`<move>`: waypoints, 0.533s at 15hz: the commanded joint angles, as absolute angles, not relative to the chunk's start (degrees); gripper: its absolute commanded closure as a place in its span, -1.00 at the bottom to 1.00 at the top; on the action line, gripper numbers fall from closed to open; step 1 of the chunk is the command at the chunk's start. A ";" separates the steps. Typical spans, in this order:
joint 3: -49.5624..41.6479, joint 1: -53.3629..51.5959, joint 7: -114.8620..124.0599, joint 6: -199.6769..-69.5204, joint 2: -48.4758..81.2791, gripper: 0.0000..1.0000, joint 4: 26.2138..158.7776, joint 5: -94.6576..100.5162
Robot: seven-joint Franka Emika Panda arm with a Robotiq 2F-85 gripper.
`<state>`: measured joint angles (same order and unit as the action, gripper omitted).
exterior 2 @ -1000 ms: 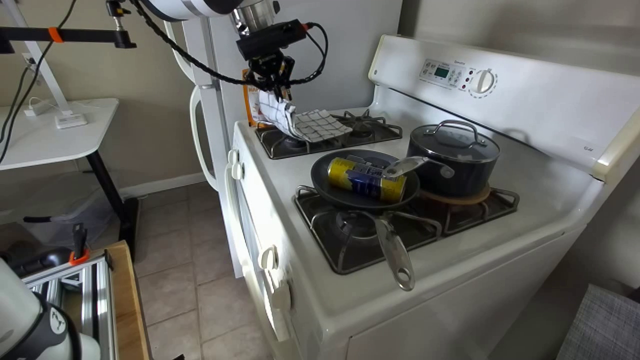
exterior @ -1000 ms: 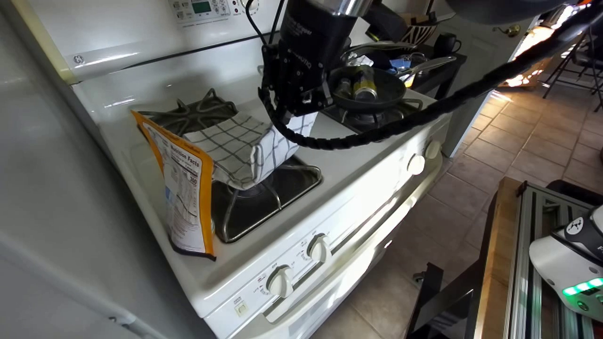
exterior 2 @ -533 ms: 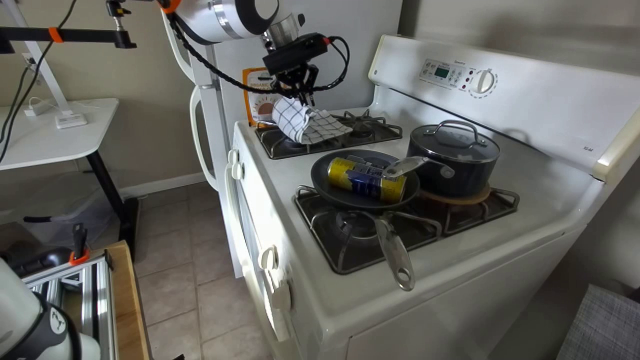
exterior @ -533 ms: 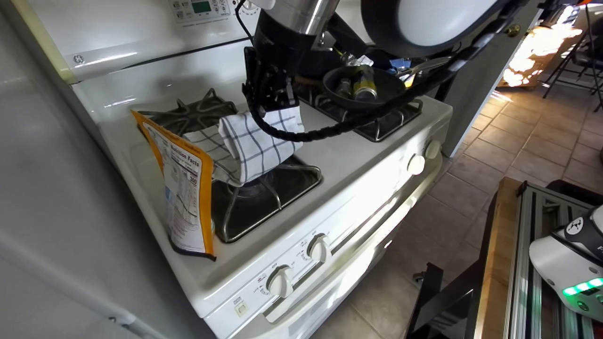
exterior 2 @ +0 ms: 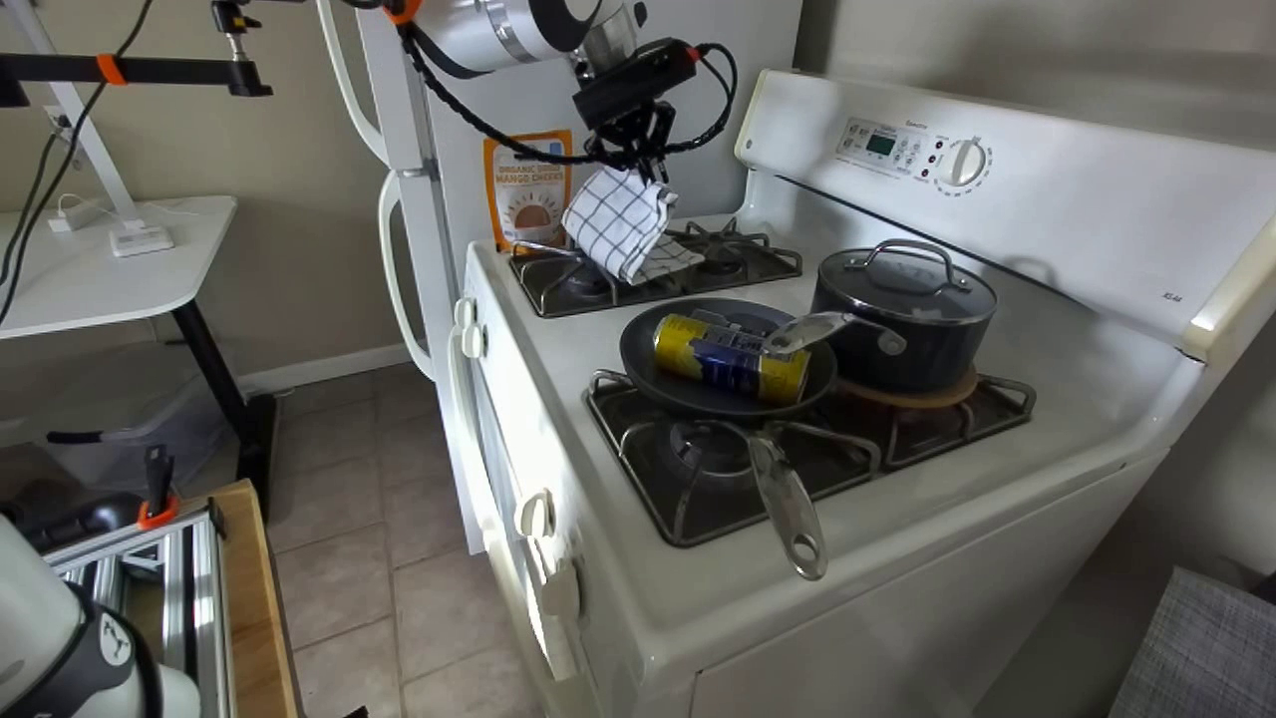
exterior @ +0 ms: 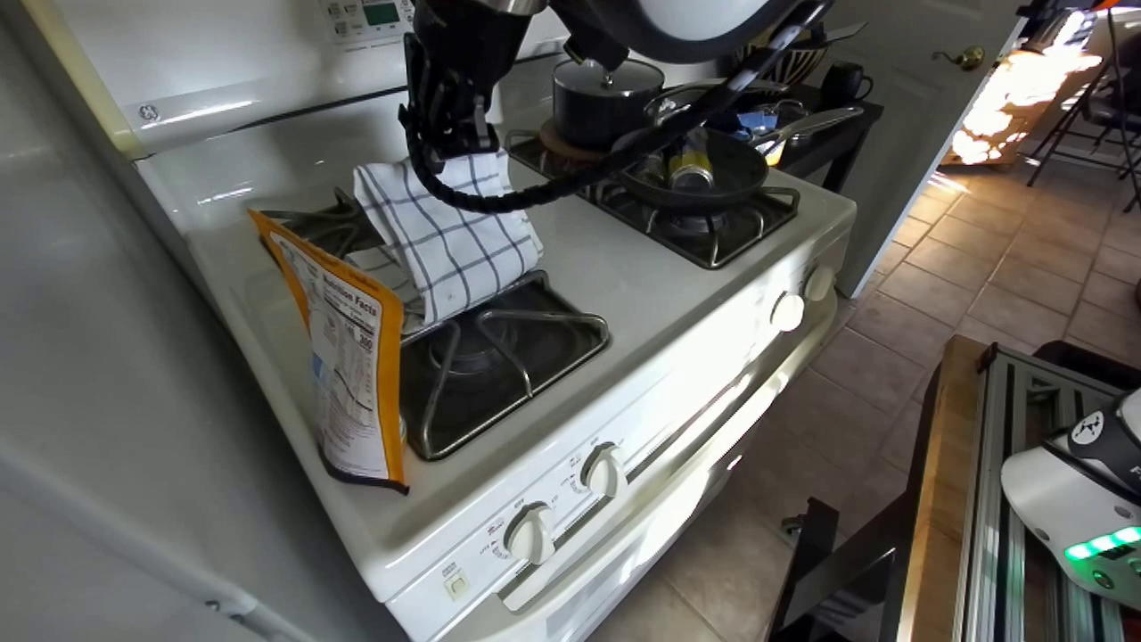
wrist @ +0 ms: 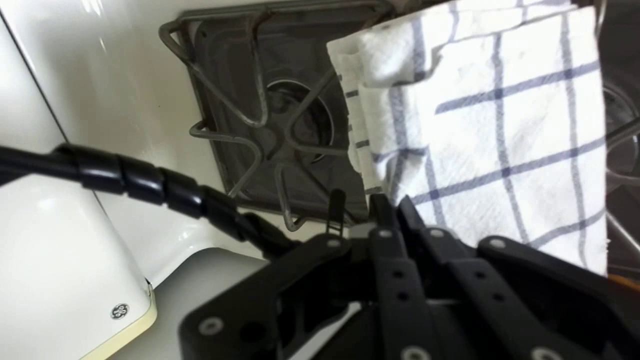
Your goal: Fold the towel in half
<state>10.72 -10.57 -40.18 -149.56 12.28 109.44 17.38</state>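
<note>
In the wrist view the tool (wrist: 395, 206) is pinching the towel (wrist: 520, 150), its fingertips (wrist: 381, 202) standing nearly together on the cloth's edge; the checked fabric is spreading from them toward that view's right, and the rear burner (wrist: 300, 120) is showing on the opposite side. In an exterior view the raised panel (exterior: 463, 254) is hanging from the tool and sloping down toward the front grate (exterior: 508, 354), its long axis being hard to tell, while a lower layer (exterior: 383, 265) is lying over the grates on the stove (exterior: 624, 276), near the snack bag (exterior: 352, 366). In an exterior view that layer is extending below the tool toward the back panel (exterior 2: 1067, 199); I am judging that the fold is half made, and that the coming move is turning on bringing the held edge down and rearward onto that layer
</note>
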 commanded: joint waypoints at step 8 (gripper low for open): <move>9.56 -12.48 -36.60 -145.76 25.51 1.00 97.19 20.94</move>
